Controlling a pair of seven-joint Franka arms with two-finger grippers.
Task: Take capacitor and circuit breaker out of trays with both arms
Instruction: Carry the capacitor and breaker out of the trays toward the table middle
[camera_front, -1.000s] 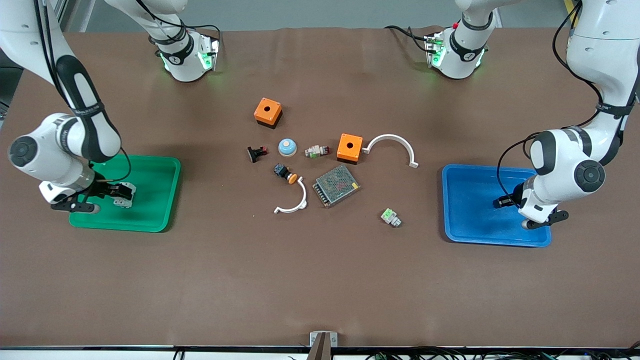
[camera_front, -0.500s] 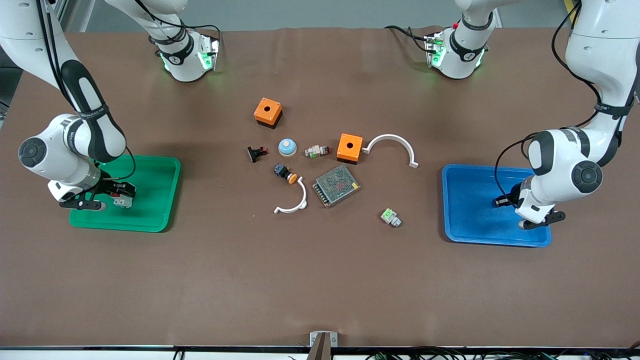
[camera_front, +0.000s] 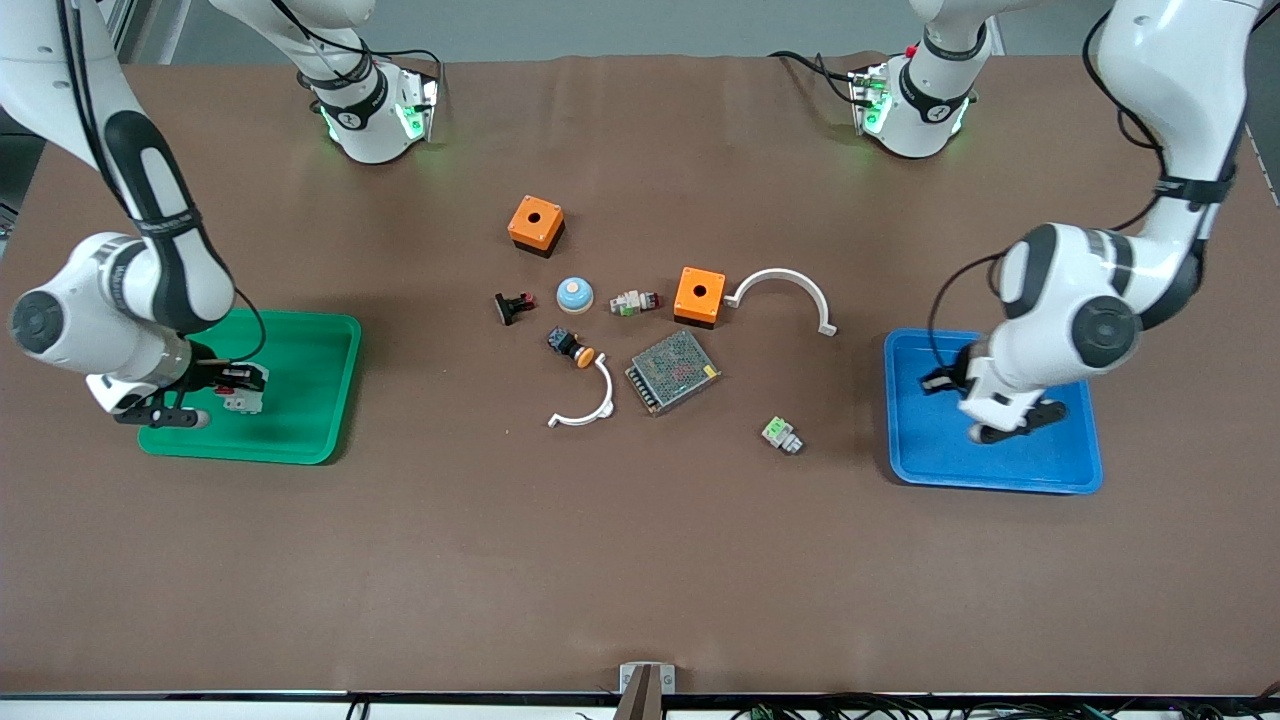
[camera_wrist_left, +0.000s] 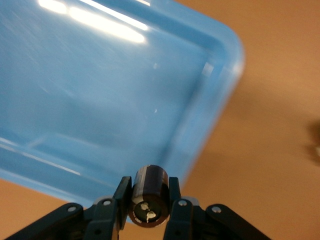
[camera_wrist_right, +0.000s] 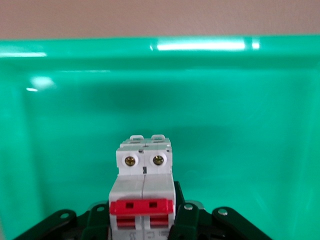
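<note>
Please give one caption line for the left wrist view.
Left gripper shut on the capacitor above the blue tray.

Mid-tabletop (camera_front: 640, 560) clutter: two orange boxes (camera_front: 536, 225) (camera_front: 700, 295), two white arcs (camera_front: 785, 290) (camera_front: 585, 400), a mesh power supply (camera_front: 673, 371), a blue dome (camera_front: 575, 294), an orange-capped push-button (camera_front: 570, 346), two green-white connectors (camera_front: 781, 434) (camera_front: 634, 301).

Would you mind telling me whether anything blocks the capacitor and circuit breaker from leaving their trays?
Nothing visible does. The left claw grips the capacitor over the blue tray; the right claw grips the circuit breaker over the green tray. Only the low rims surround them.
</note>
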